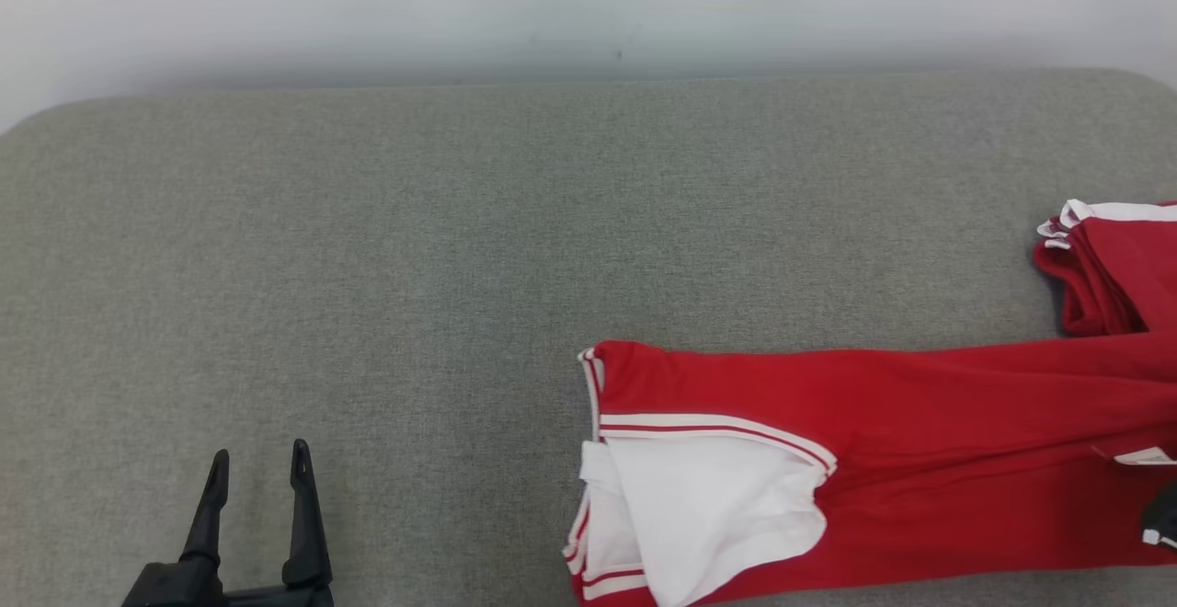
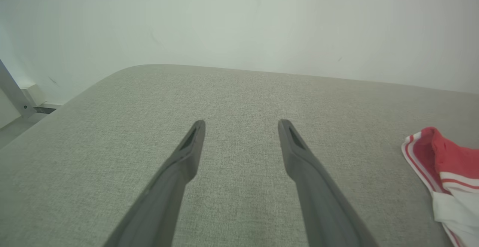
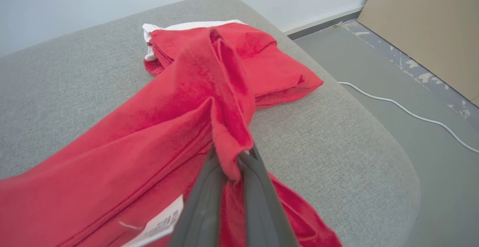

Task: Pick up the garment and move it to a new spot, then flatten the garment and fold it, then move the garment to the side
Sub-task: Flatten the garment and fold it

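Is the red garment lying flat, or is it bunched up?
Bunched. The garment rises in ridges to the right gripper, shut on a fold; its white inside shows at the other end.

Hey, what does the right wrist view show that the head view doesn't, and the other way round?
Right wrist view: the right gripper shut on a fold of the garment, plus floor, a white cable and a tan board. Head view: the open left gripper over the cushion, and the garment's white striped end. Both: the red garment on the grey cushion, with the wall behind.
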Controlling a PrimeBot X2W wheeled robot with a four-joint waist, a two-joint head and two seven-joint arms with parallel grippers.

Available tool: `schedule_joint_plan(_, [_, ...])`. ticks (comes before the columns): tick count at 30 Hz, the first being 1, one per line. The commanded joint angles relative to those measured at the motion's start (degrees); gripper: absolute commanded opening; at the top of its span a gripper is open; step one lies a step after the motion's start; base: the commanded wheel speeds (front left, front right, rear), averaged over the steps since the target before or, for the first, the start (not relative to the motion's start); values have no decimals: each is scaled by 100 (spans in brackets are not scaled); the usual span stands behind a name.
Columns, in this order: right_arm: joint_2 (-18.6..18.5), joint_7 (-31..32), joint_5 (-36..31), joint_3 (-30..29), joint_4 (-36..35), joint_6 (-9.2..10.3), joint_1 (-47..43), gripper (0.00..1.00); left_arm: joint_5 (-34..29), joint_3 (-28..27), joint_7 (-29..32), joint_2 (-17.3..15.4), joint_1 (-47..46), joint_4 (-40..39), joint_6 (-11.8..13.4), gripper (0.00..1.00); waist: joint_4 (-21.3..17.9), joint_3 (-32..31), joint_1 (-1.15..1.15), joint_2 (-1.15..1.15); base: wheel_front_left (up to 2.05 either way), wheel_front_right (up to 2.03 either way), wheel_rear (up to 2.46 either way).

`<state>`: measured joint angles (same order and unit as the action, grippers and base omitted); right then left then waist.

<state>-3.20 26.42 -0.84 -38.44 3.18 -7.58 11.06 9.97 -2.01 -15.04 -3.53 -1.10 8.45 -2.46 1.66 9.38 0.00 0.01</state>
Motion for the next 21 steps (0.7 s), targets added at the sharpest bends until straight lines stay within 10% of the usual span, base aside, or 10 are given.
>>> schedule_joint_plan(1, [15, -94, -93, -98, -133, 16, 66, 0, -45, -20, -15, 23, 18, 12, -12, 100, -61, -4, 0, -1, 0, 0, 0])
schedule_joint_plan(21, [43, 97, 1689, 2787, -419, 15, -654, 0, 1, 96, -15, 64, 54, 201, -101, 100, -23, -200, 0, -1, 0, 0, 0])
